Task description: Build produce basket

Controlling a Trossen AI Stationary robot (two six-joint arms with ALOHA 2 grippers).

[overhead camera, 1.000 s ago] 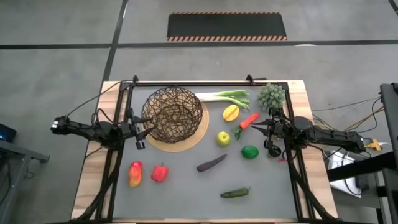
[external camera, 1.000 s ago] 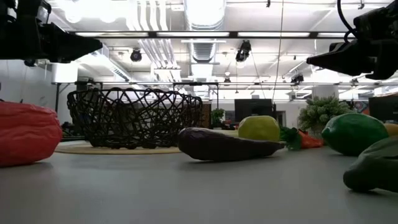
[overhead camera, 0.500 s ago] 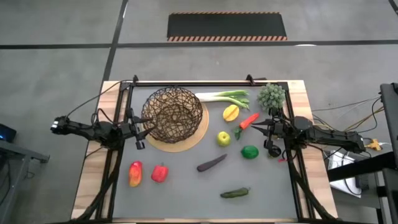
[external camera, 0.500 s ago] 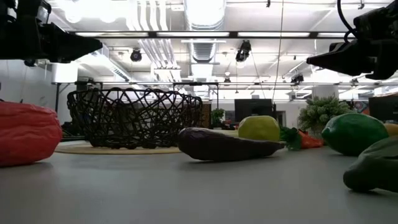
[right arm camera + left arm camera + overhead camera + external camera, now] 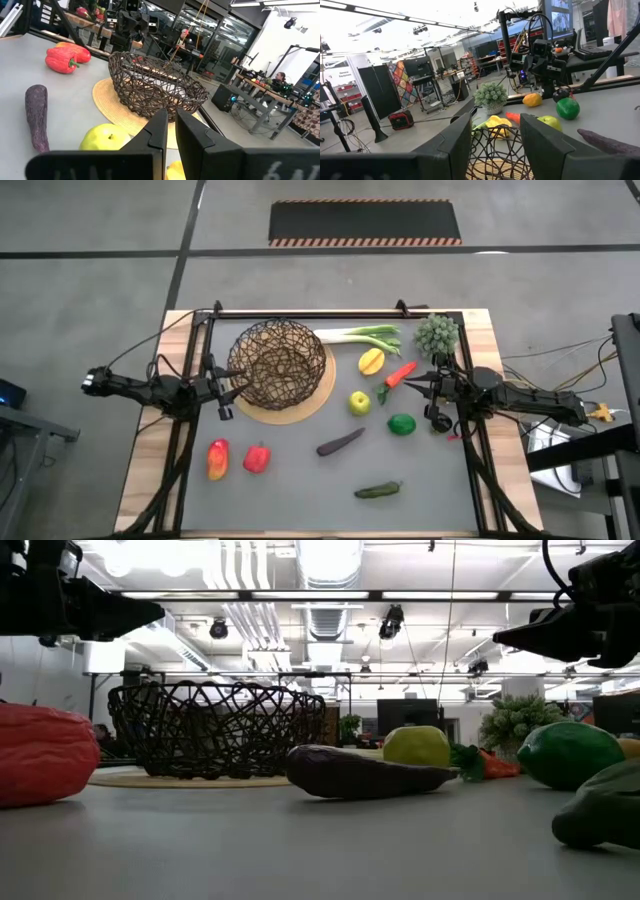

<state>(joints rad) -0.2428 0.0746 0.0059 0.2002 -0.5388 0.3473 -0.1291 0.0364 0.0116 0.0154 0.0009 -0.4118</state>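
The dark wire basket [image 5: 278, 365] stands on its tan base disc [image 5: 305, 408] at the far left. The produce lies loose on the grey mat: leek [image 5: 360, 335], lemon [image 5: 371, 361], carrot [image 5: 400, 374], green apple [image 5: 359, 402], lime [image 5: 401, 423], eggplant [image 5: 341, 442], cucumber [image 5: 378, 490] and two red peppers [image 5: 217, 458] [image 5: 257, 457]. My left gripper [image 5: 234, 386] hovers just left of the basket, open and empty [image 5: 495, 145]. My right gripper [image 5: 408, 384] hovers right of the carrot, above the lime, shut and empty [image 5: 171, 132].
A spiky grey-green plant [image 5: 437, 333] stands at the far right corner of the mat. The table's black frame rail [image 5: 330, 314] runs along the far edge. Bare mat [image 5: 300, 500] lies between the peppers and the cucumber at the near side.
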